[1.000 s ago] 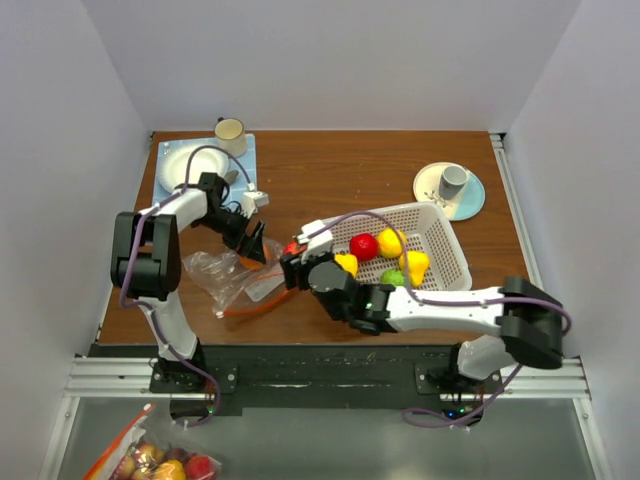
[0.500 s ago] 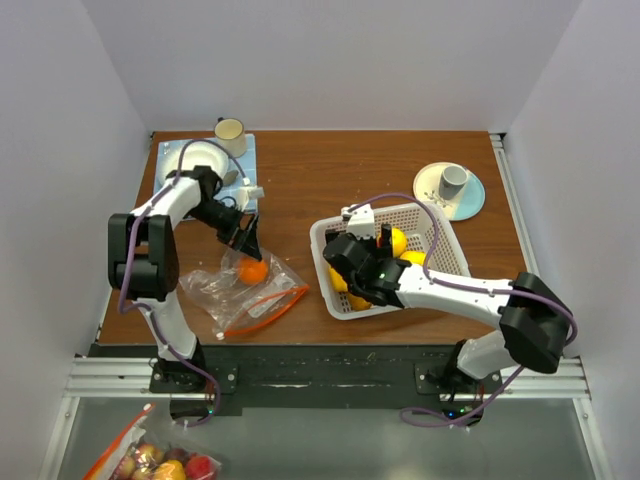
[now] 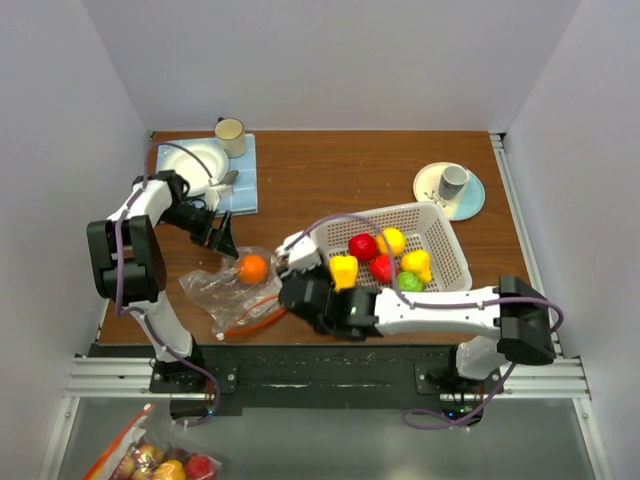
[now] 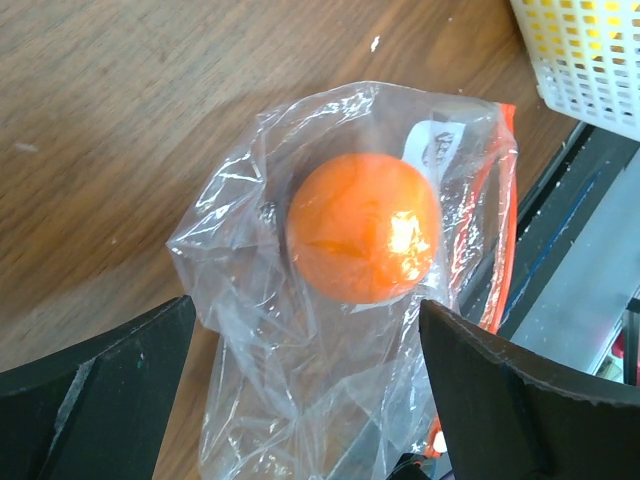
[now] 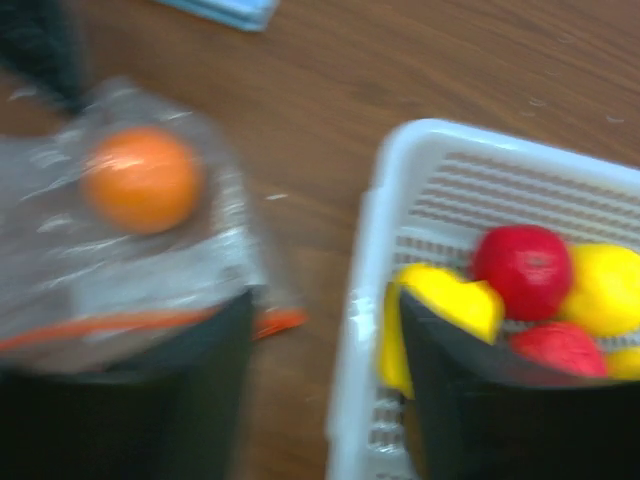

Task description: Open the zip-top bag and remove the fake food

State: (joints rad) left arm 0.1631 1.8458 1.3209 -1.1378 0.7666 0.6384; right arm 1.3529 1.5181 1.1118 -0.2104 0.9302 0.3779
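Brown wood-grain table, smooth and matte. On the right half, a white plastic basket, rectangular with rounded corners and perforated all over. Just left of it, flat near the front edge, the bag: clear crinkly film, loads of creases, with an orange-red zip strip along the near side.

Far left corner: pale blue square mat with a round white plate on it and a cream cup at the back edge. Far right: light blue saucer with a grey cup upright on it.

Left gripper gaping wide above the bag, black wedge-shaped fingers either side of the fruit in the wrist view, gripping nothing. Right gripper partly spread, hovering between bag and basket rim, nothing between its fingers. Pretty blurry view, that one.

Fake food mostly in the basket: six glossy pieces clustered together, two red, three yellow, one green. One more, a shiny round orange, inside the bag under the film, toward the basket-side end. Small white label on the bag beside it, print unreadable.
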